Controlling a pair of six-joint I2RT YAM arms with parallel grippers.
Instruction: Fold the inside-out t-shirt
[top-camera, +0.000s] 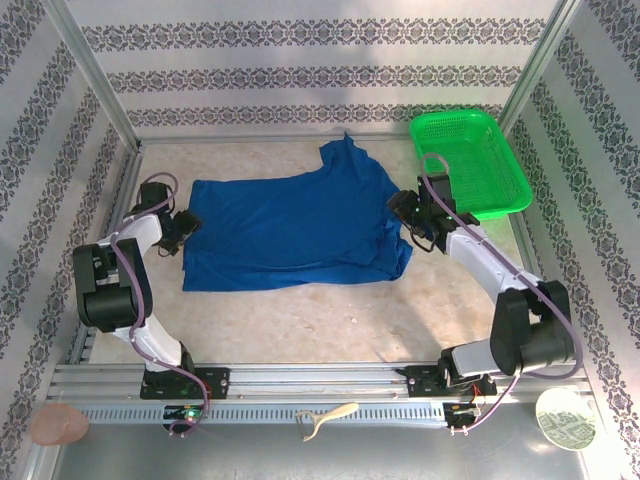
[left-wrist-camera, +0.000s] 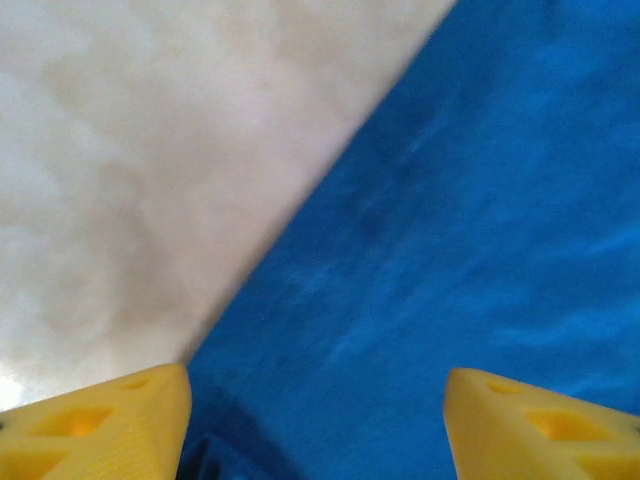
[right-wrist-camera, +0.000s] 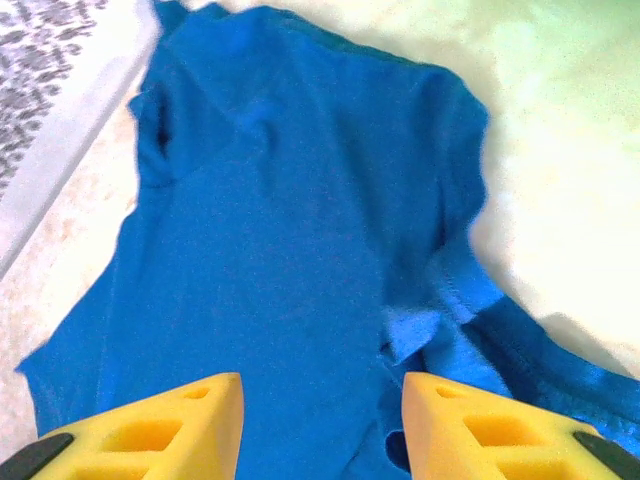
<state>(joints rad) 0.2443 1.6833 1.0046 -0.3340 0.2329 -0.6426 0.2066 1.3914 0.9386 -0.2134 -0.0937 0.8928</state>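
T-shirt (top-camera: 290, 225), soft and light, likely to sag, lay spread left of the green basket (top-camera: 470, 160). Left gripper (left-wrist-camera: 317, 385) and right gripper (right-wrist-camera: 320, 385) gaped open at its edges, the likeliest hold.

**Top external:** fixed above and behind my two bases, looking down and forward across the whole table (top-camera: 300, 320) from well back. It takes in both my arms and the t-shirt (top-camera: 300, 225).

**Left wrist:** mounted at my left gripper (left-wrist-camera: 317, 405), facing down past its yellow fingertips (left-wrist-camera: 100, 425), very near the cloth. The view is blurred; the shirt edge meeting bare table here is, I think, the left one.

**Right wrist:** mounted at my right gripper (right-wrist-camera: 320, 400), tilted forward and down, less close, looking over the shirt toward the patterned wall (right-wrist-camera: 45, 40).

**Shared ground:** all three overlap on the blue shirt.
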